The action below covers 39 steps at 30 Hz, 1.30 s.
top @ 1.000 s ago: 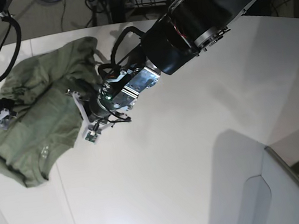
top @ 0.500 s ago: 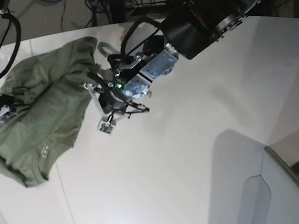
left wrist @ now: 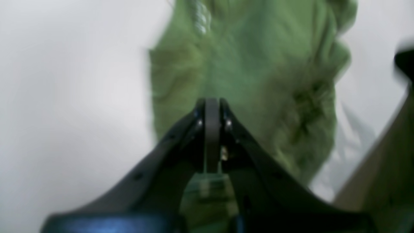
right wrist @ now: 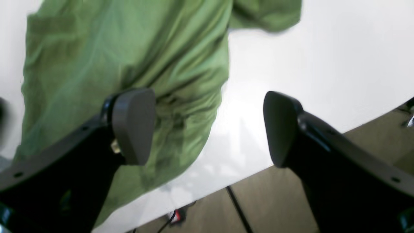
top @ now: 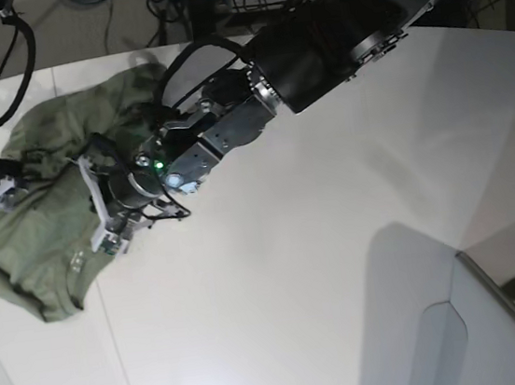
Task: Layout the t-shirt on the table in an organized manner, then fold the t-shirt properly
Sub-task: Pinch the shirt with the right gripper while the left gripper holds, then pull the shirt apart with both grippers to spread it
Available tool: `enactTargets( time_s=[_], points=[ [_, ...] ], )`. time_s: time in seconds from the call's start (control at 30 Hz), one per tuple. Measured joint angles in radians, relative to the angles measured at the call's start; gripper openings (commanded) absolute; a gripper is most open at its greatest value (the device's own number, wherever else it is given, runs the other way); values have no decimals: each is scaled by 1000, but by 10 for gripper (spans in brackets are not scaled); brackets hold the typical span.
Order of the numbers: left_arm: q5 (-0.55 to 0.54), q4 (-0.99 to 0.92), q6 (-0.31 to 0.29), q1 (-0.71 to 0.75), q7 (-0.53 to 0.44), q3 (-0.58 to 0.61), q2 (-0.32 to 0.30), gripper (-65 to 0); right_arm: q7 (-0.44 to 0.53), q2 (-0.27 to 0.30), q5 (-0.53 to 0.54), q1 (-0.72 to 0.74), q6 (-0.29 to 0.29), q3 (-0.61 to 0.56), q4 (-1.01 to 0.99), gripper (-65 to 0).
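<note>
Currently t-shirt [top: 52,204] lies bunched on left part of table [top: 338,239] in base view, not yet spread. Left gripper [top: 101,216] over shirt's middle, jaws pressed together, no cloth seen between them. Right gripper [right wrist: 207,129] beyond, at shirt's far edge near table rim, jaws spread wide, empty. Advice: open left jaws before next pinch; take hem or shoulder seams, not mid-cloth; pull corners apart, flatten before folding.

I'm seeing an olive-green t-shirt [top: 45,219] on a white table [top: 323,269], under matte black gripper fingers [right wrist: 134,124].
</note>
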Motion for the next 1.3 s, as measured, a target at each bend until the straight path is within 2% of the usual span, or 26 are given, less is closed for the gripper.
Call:
enactTargets(
  time_s=[0.03, 0.1, 0.17, 0.27, 0.4, 0.43, 0.5, 0.57, 0.73, 0.93, 1.17, 1.23, 1.3],
  points=[
    [-1, -47, -23, -1, -20, 2, 19, -650, 13, 1, 0, -11, 0, 0, 1, -161],
    [-8, -115, -45, 3, -102, 6, 18, -650, 17, -2, 0, -29, 0, 0, 0, -161],
    [0, -183, -25, 1, -142, 5, 3, -650, 37, -2, -3, -40, 0, 0, -2, -161],
    [-1, -293, -21, -30, -141, -1, -18, -650, 50, -2, -2, -39, 0, 0, -1, -161],
    [1, -323, -27, -51, -158, -3, -2, -650, 51, -3, -3, -38, 0, 0, -1, -161],
    [-2, -327, -37, -51, -159, -2, 5, -650, 51, -5, -3, -36, 0, 0, -1, -161],
    [-3, -341, -95, -50, -159, -2, 9, -650, 51, -5, 0, -33, 0, -3, -1, -161],
    [-2, -352, -100, -47, -157, 0, 5, -650, 51, 0, -13, -34, 0, -36, -1, -161],
    [-2, -248, -85, -39, -137, -7, -16, -650, 52, -4, 1, -31, 3, -95, -1, -161],
    [-10, -176, -101, -81, -150, -2, 18, -650, 51, -3, -2, -35, 1, -129, -1, -161],
    [-4, -396, -102, -89, -185, 0, -10, -650, 54, -2, -5, -39, 0, -127, -1, -161],
    [-5, -438, -144, -85, -256, 19, -10, -650, 54, -4, -4, -37, 0, -129, -1, -161],
    [-7, -455, -154, -93, -262, 64, 0, -650, 54, -5, -3, -33, 0, -129, -1, -161]
  ],
)
